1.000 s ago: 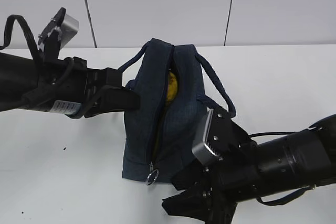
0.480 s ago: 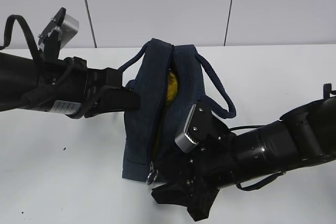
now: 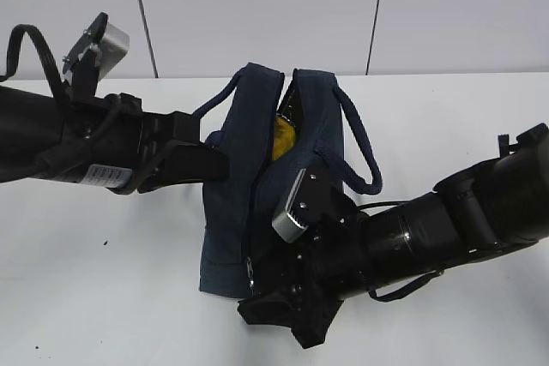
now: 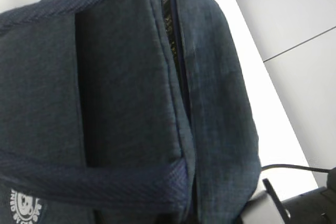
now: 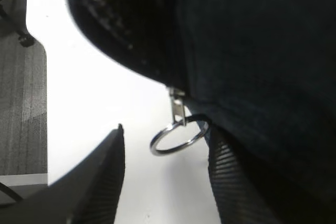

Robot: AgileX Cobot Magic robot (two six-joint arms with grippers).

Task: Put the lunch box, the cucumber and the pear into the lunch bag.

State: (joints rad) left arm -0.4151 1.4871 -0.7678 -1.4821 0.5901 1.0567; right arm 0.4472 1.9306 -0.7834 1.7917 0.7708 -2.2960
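I am watching the lunch bag (image 3: 257, 186) standing on the white tabletop (image 3: 111, 297) between my two arms, its top zipper parted so that a sliver of the yellow pear (image 3: 283, 139) is showing inside the opening; the lunch box and the cucumber are not showing anywhere I can see. My left arm is reaching in level from the left edge, its wrist camera sticking up, and the left end effector (image 3: 206, 165) is pressing against the bag's left side; whether its fingers are closed on the fabric I cannot tell, since the left wrist view is filling up with navy cloth (image 4: 131, 77), a rope handle (image 4: 94, 179) and the zipper line. My right arm is coming in low from the right, slanting down toward the bag's near end. The right end effector (image 5: 163, 177) is hanging open just beside that end, its two ribbed fingers (image 5: 100, 182) spreading on either side of the metal ring pull (image 5: 178, 137), which is dangling from the zipper slider (image 5: 177, 106) between them, with the right-hand finger lying close against the bag and nothing gripped.
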